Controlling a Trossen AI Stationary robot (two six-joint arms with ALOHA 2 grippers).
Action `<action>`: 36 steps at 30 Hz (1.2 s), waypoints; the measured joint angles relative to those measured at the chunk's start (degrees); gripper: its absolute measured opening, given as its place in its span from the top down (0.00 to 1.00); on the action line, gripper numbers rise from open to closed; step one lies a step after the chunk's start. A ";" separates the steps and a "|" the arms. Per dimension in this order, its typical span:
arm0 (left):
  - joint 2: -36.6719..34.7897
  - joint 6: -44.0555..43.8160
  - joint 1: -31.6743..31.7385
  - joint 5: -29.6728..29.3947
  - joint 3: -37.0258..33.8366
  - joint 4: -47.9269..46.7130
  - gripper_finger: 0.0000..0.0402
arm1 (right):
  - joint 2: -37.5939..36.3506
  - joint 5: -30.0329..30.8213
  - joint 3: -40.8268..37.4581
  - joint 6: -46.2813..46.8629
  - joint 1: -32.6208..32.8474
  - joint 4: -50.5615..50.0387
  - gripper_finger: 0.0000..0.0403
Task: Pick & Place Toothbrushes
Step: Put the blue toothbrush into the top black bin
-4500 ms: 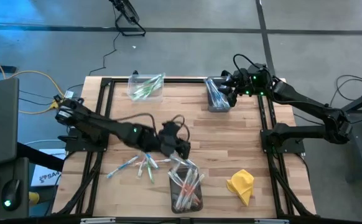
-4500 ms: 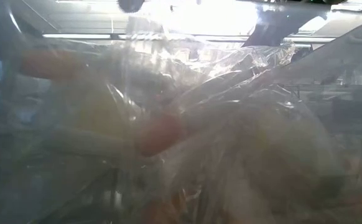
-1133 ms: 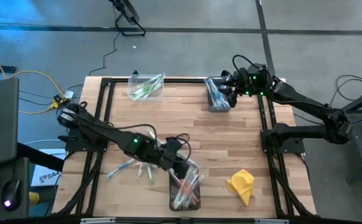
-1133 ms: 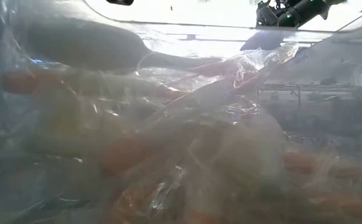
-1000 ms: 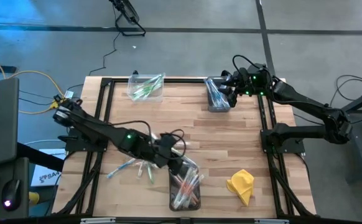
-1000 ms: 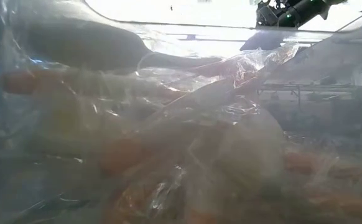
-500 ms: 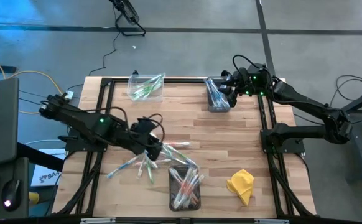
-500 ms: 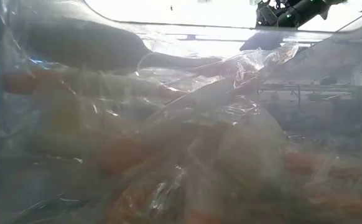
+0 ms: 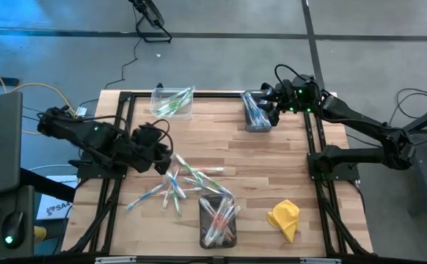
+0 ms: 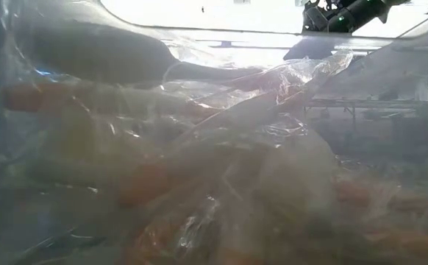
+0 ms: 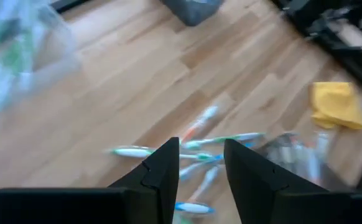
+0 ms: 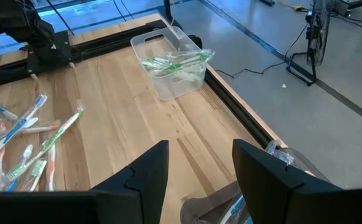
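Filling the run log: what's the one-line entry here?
left gripper: open, empty, above loose toothbrushes | right gripper: open, empty, over blue bin | green bin: far left

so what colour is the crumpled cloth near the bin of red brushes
Yellow; the crumpled cloth shows best in the high view.

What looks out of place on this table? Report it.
Loose toothbrushes lie scattered at crossing angles on the wooden table, outside the bins. A crumpled yellow cloth sits alone near the right front. Clear plastic pressed against the low camera blocks its view.
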 joint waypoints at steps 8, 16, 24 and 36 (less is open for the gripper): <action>0.13 2.09 0.02 -0.36 0.00 -8.69 0.69 | 0.00 0.02 0.00 0.02 0.00 0.00 0.57; 0.76 16.35 3.00 1.57 0.00 -8.56 0.69 | 0.00 0.04 0.01 0.02 -0.01 2.25 0.57; 3.44 37.79 10.87 9.15 0.00 -8.92 0.69 | 0.00 2.15 0.00 3.85 0.01 4.34 0.57; 6.75 69.82 16.24 11.08 0.00 -9.45 0.69 | 0.00 3.50 0.00 4.57 0.00 4.30 0.57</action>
